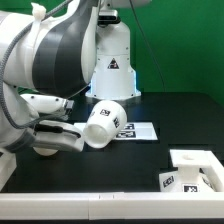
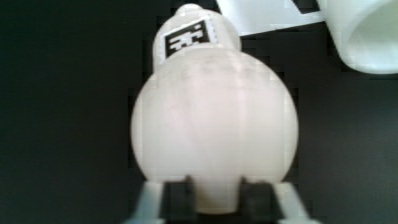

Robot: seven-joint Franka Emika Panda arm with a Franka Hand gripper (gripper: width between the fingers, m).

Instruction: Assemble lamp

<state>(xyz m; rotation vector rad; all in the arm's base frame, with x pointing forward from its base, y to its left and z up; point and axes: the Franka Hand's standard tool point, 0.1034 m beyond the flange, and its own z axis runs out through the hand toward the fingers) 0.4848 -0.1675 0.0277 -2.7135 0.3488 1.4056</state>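
Note:
In the wrist view the white rounded bulb [image 2: 210,110] fills the middle, with a square tag near its far tip. Its narrow neck sits between my two fingers [image 2: 175,200], so my gripper [image 2: 219,197] is shut on it. In the exterior view the gripper [image 1: 78,134] reaches toward that view's right. The tagged white shade lies beside it, tilted, just over the marker board [image 1: 140,131]. The square base [image 1: 193,168] lies at the exterior view's lower right. I can make out the shade for certain.
The white robot pedestal [image 1: 110,70] with a triangle sticker stands behind the marker board. A white part [image 2: 352,40] shows beyond the bulb's tip in the wrist view; I cannot tell which part it is. The arm's bulk [image 1: 40,60] fills the exterior view's left.

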